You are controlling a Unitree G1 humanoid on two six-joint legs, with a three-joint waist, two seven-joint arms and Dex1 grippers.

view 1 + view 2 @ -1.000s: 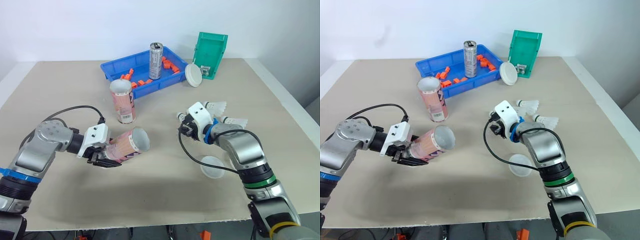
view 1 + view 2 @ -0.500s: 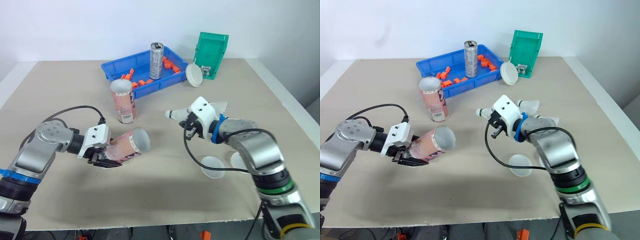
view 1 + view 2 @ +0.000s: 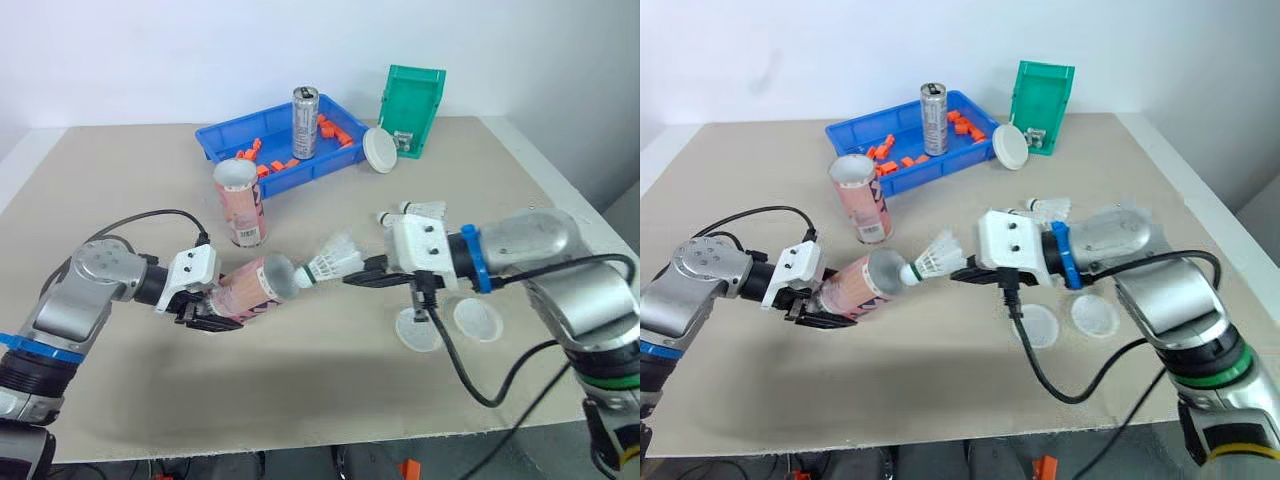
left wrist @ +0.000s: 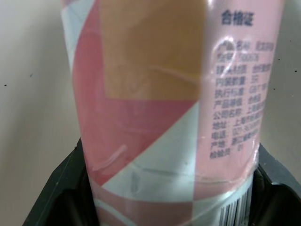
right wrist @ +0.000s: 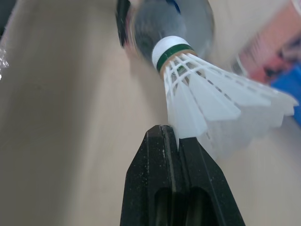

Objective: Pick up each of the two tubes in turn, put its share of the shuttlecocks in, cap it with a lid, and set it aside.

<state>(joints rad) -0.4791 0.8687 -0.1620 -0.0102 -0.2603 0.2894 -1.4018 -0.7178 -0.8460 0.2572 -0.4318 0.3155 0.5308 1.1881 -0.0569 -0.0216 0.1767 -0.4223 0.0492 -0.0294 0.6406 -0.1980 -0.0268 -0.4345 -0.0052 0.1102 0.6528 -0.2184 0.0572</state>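
my left fingers (image 3: 208,318) are clamped on the tilted tube (image 3: 252,288), its mouth facing my right arm. my right fingers (image 5: 162,160) are pinched together on the skirt of a shuttlecock (image 3: 335,263), cork just at that mouth. i'd keep the cork centred, push along the tube's axis, and release once the feathers pass the rim. count: two tubes, the second tube (image 3: 240,205) upright on the desk (image 3: 120,180); three lids, two flat lids (image 3: 418,330) by my arm and one leaning lid (image 3: 383,150); two spare shuttlecocks (image 3: 425,207) that i can make out.
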